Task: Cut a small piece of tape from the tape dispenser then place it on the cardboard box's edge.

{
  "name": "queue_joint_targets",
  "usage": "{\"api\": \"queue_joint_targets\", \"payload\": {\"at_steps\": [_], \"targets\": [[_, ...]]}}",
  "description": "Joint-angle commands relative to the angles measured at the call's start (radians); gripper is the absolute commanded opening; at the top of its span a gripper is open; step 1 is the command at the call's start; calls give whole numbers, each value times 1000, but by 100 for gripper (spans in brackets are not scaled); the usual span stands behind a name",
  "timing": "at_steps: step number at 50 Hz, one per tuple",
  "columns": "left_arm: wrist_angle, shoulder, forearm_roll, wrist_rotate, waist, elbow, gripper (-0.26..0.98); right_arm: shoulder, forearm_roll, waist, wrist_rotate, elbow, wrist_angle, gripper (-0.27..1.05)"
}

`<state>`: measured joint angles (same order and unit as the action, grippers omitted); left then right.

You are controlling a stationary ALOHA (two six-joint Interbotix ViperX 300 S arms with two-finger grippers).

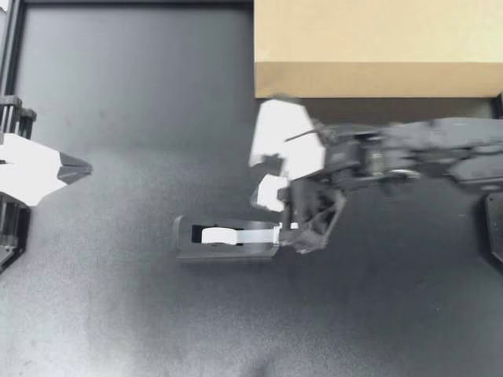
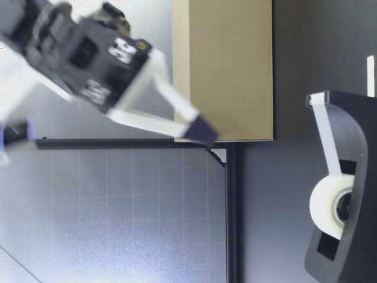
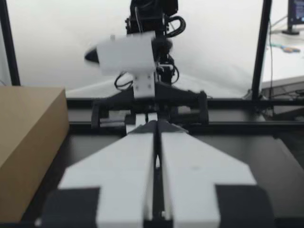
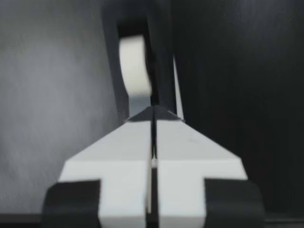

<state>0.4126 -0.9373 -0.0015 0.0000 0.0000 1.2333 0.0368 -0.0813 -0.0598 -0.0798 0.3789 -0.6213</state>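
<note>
The black tape dispenser [image 1: 228, 250] lies mid-table with its white roll [image 1: 218, 234], and a tape strip [image 1: 255, 230] runs to its cutter end. My right gripper [image 1: 267, 177] hangs over that end, blurred and shut. In the low view my right gripper [image 2: 203, 130] is well above the dispenser [image 2: 353, 177] and apart from the strip [image 2: 327, 135]. The right wrist view shows my right gripper [image 4: 153, 111] closed, the roll [image 4: 135, 66] ahead of it, and nothing visibly held. My left gripper [image 1: 78, 167] rests shut at the left edge. The cardboard box [image 1: 377, 39] stands at the back right.
A black frame rail [image 1: 9, 63] borders the table's left side, and a frame post [image 2: 232, 206] rises behind the table beside the box [image 2: 230, 71]. In the left wrist view the box [image 3: 23, 142] sits beside my shut left gripper [image 3: 156, 124].
</note>
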Motion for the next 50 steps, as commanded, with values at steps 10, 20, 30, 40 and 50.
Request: {"api": "queue_joint_targets", "payload": {"at_steps": [10, 20, 30, 40, 50], "targets": [[8, 14, -2, -3, -3, 2, -13, 107, -100, -38, 127, -169, -218, -13], [8, 28, -2, -6, -3, 6, -13, 166, -405, -147, 390, -210, -316, -12], [32, 57, -2, -8, -3, 6, -13, 249, -638, -252, 580, -265, -485, -5], [55, 83, -2, -9, -3, 6, -13, 341, -652, -273, 583, -348, -565, 22], [57, 91, -3, -9, -3, 12, -13, 397, -652, -273, 594, -376, -577, 52]]}}
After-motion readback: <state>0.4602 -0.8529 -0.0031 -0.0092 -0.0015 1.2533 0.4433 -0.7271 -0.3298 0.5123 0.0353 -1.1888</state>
